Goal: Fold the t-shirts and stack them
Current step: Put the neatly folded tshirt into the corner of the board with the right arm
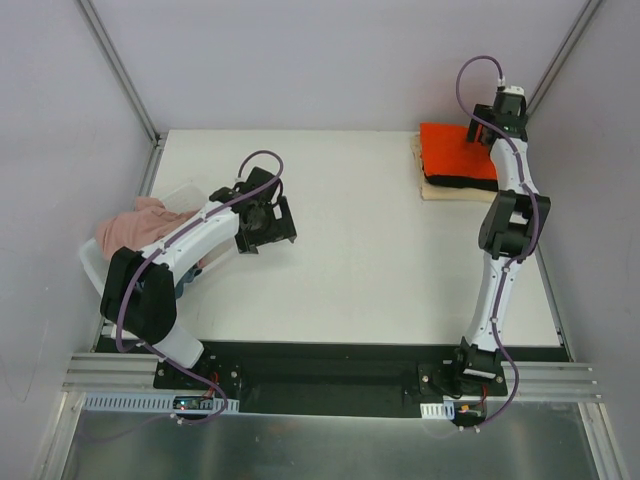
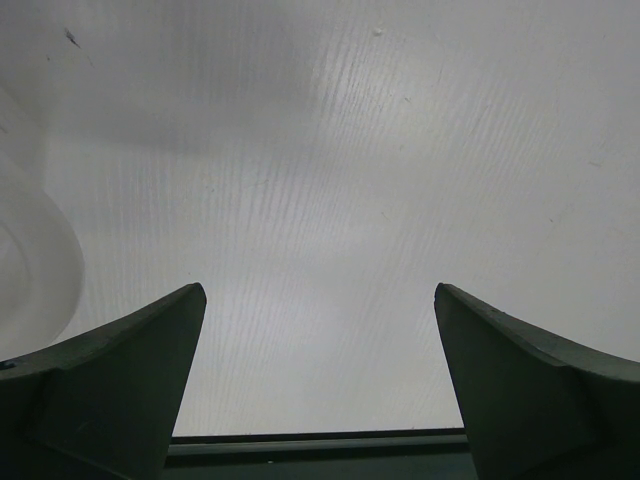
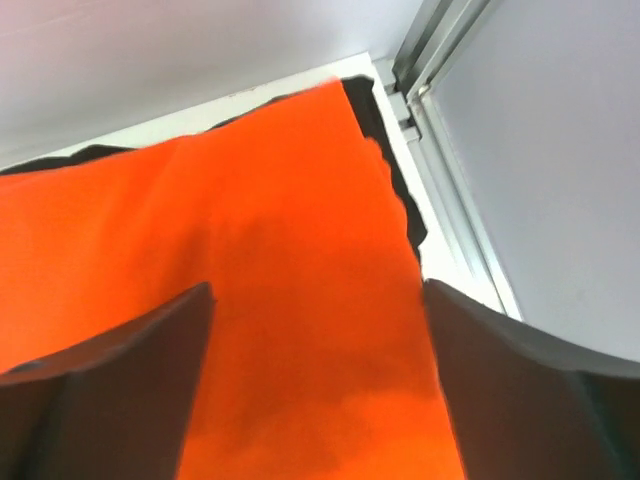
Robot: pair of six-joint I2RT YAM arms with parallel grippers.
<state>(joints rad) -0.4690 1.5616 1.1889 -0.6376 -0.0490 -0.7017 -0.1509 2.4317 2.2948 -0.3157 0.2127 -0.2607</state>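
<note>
A folded orange-red t-shirt (image 1: pixel 452 148) lies on top of a stack at the far right corner, over a black t-shirt (image 1: pixel 462 183) and a cream-beige one (image 1: pixel 440 192). My right gripper (image 1: pixel 487 128) is open just above the orange-red shirt (image 3: pixel 250 260), holding nothing; the black shirt's edge (image 3: pixel 395 190) shows under it. My left gripper (image 1: pixel 268 225) is open and empty over bare white table (image 2: pixel 330 180). A crumpled dusty pink t-shirt (image 1: pixel 135 228) lies in the white tub (image 1: pixel 95 265) at the left, with a bit of grey-blue cloth (image 1: pixel 184 285) under my left arm.
The tub's rounded rim (image 2: pixel 30 260) shows at the left of the left wrist view. Aluminium frame posts (image 1: pixel 115 65) and grey walls enclose the table. A frame rail (image 3: pixel 440 200) runs right beside the stack.
</note>
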